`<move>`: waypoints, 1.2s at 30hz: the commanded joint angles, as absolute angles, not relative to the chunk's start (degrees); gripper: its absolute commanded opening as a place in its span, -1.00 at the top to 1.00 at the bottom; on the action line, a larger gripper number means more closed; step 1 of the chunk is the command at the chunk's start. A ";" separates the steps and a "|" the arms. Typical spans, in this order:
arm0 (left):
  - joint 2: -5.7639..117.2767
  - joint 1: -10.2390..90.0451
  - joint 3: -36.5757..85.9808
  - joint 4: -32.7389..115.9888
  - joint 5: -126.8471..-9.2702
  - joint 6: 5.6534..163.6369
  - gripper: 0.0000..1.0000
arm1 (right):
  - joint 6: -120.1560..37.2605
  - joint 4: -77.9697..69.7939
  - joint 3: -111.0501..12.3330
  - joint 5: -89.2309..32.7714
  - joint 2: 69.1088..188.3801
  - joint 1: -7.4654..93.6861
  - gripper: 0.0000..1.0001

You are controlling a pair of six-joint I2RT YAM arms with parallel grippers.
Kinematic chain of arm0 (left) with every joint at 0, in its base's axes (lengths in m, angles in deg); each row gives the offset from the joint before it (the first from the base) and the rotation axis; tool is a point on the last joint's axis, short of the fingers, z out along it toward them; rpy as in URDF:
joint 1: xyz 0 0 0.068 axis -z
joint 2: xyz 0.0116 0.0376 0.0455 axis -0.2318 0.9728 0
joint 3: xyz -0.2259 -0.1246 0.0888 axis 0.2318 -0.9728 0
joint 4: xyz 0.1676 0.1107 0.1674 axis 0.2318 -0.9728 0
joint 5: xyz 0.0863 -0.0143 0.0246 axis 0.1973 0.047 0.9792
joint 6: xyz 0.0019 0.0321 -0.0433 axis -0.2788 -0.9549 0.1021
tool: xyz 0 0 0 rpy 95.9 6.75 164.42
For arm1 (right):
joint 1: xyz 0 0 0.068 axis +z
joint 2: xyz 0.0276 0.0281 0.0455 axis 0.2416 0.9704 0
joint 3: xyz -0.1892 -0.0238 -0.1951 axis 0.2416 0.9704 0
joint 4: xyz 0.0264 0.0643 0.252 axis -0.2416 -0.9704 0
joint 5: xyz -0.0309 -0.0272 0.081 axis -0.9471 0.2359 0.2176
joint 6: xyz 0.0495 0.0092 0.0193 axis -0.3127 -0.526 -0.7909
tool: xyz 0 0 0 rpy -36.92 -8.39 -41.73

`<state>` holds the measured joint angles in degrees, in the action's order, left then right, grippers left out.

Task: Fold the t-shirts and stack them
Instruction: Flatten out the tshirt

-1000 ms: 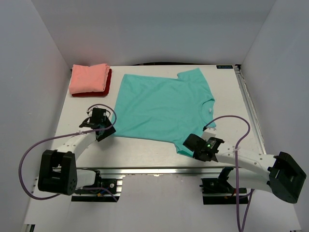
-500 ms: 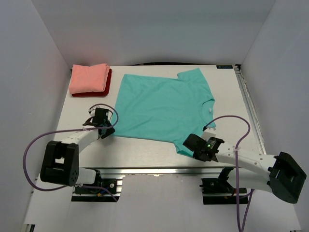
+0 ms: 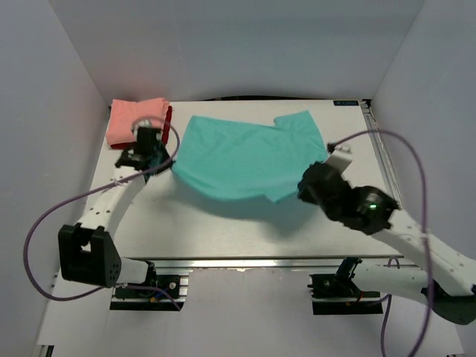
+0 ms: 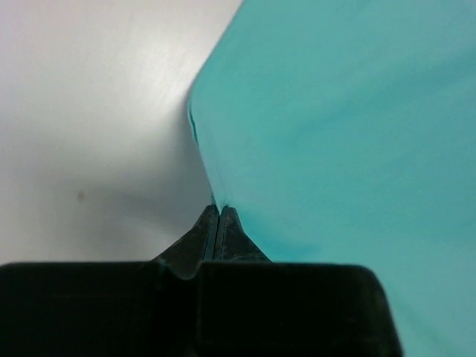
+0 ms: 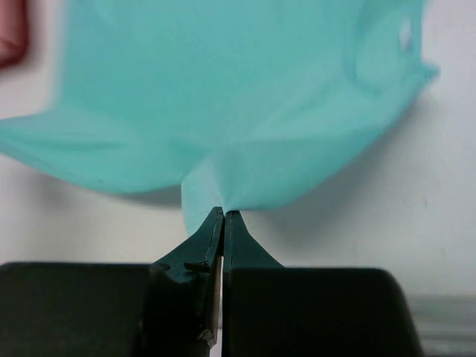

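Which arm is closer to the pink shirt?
Left. The left end effector pinches a corner of the teal t-shirt just beside the pink shirt; the right end effector grips its shoulder, far on the other side.

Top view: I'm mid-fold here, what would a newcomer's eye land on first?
The teal t-shirt in the middle, its near edge held up off the table and sagging between two pinch points. The left hand is shut on its left corner and the right hand on its right one. At the far left corner, a folded salmon-pink t-shirt lies on a dark red one.
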<state>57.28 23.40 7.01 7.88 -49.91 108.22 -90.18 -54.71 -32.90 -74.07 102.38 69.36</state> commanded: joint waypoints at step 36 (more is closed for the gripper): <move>56.72 23.77 70.41 -14.54 -43.62 101.90 1.00 | -39.82 -55.88 -105.31 -80.20 128.07 66.22 1.00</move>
<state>54.76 23.91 73.61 -15.46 -45.27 103.72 -42.69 -59.00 -105.84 -78.96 127.21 68.96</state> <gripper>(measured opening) 0.009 0.011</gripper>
